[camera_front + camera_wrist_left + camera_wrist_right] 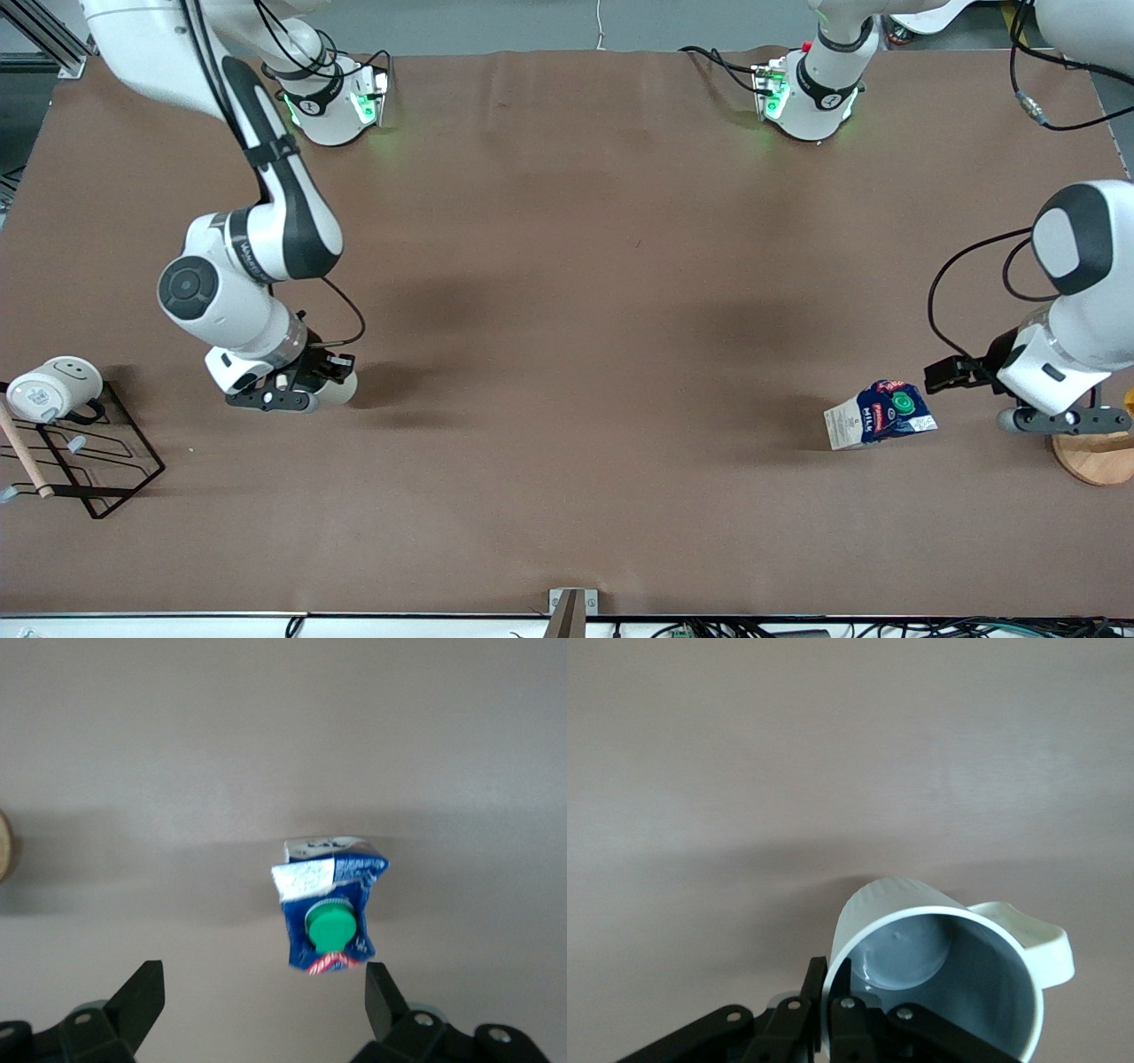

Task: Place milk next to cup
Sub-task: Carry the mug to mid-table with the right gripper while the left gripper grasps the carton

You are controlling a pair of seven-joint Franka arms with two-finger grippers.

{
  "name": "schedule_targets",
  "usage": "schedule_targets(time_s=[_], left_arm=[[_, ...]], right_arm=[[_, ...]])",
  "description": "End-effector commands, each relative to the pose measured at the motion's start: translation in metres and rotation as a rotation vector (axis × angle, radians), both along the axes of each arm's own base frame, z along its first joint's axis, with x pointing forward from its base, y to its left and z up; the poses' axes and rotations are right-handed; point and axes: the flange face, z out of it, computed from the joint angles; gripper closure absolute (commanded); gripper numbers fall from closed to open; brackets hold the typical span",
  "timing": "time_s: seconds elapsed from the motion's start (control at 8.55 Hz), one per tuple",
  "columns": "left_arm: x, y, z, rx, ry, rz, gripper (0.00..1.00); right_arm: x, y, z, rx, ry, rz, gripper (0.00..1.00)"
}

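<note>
Right gripper (306,394) pinches the rim of the ribbed grey-beige cup (939,979) with the grey-blue inside, low over the brown table (567,266) toward the right arm's end, near a white smiley mug (51,385) on a black wire rack (106,461). Well apart, toward the left arm's end, the dark blue gable-top milk carton (880,415) with the green cap sits tilted on the table. Left gripper (266,1001) is spread wide just beside it, by a round wooden board (1099,456); bare tabletop lies between carton and cup.

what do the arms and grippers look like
Both arms are glossy white with black joint bands and round dark caps; loose black cables loop beside them. The bases glow green. The left gripper and right gripper have black fingers.
</note>
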Motion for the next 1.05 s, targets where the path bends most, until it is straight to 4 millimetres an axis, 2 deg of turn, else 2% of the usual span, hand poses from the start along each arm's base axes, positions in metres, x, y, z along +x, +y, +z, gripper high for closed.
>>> schedule_targets(time_s=[0.0,0.12,0.23,0.35,0.47,0.59,0.7,0.94], left_arm=[[0.013,-0.014,-0.024,-0.033,-0.026,0.014,0.00],[0.014,-0.017,-0.033,-0.037,-0.020,0.012,0.00],[0.015,-0.017,-0.044,-0.035,-0.006,0.011,0.00],[0.016,-0.017,-0.055,-0.035,-0.009,0.011,0.00],[0.015,-0.016,-0.069,-0.033,-0.022,0.013,0.00],[0.014,-0.016,-0.074,-0.034,-0.026,0.015,0.04],[0.013,-0.017,-0.076,-0.035,-0.022,0.018,0.16],[0.011,-0.018,-0.076,-0.039,-0.013,0.039,0.53]], right_arm=[[-0.038,0.124,0.020,0.031,-0.024,-0.024,1.00],[-0.042,0.179,0.009,0.039,-0.031,-0.012,1.00],[-0.049,0.243,-0.015,0.042,-0.035,0.018,1.00],[-0.052,0.284,-0.030,0.041,-0.054,0.046,1.00],[-0.059,0.307,-0.046,0.018,-0.066,0.092,1.00],[-0.064,0.318,-0.062,0.012,-0.057,0.066,1.00],[-0.061,0.322,-0.068,0.011,-0.059,0.028,1.00],[-0.061,0.322,-0.069,0.015,-0.053,-0.054,1.00]])
